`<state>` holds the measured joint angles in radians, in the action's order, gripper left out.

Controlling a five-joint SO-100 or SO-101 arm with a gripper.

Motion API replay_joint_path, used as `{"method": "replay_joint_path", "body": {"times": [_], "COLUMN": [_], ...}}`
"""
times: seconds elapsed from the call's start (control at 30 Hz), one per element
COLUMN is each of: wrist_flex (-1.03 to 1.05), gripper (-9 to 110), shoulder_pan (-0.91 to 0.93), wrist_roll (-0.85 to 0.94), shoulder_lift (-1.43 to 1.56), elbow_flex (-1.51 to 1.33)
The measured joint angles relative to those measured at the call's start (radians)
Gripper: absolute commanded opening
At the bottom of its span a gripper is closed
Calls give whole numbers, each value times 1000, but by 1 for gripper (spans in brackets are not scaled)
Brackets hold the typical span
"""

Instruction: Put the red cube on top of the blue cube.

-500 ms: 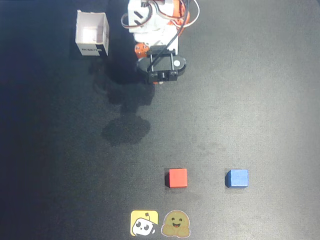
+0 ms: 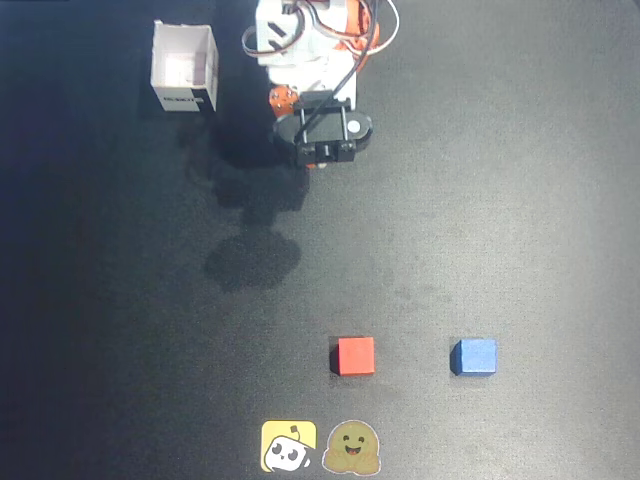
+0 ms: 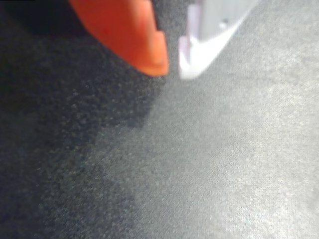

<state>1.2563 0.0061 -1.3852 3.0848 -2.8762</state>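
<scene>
The red cube (image 2: 355, 355) sits on the black mat in the lower middle of the overhead view. The blue cube (image 2: 474, 357) sits to its right, a cube-width or two apart. Both are far from the arm, which is folded back at the top of the overhead view; its fingertips just peek out from under the wrist housing (image 2: 322, 130) there. In the wrist view my gripper (image 3: 173, 67) shows an orange finger (image 3: 134, 40) and a white finger (image 3: 209, 40) with tips almost touching and nothing between them, just above bare mat. Neither cube shows in the wrist view.
An open white box (image 2: 184, 68) stands at the top left, beside the arm's base (image 2: 300, 40). Two stickers, a yellow one (image 2: 289, 446) and a brown-green one (image 2: 353, 448), lie at the bottom edge below the red cube.
</scene>
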Motion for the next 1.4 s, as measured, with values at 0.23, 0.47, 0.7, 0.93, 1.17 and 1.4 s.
{"method": "replay_joint_path", "body": {"times": [0.23,0.47,0.7,0.93,1.17,1.4], "wrist_flex": [0,0,0,0,2,2], "gripper": [0,0,0,0,0,0], "shoulder_pan": [0,0,0,0,0,0], "wrist_roll": [0,0,9,25,25,25], "shoulder_lift": [0,0,0,0,0,-21], "elbow_flex": [0,0,0,0,0,5]}}
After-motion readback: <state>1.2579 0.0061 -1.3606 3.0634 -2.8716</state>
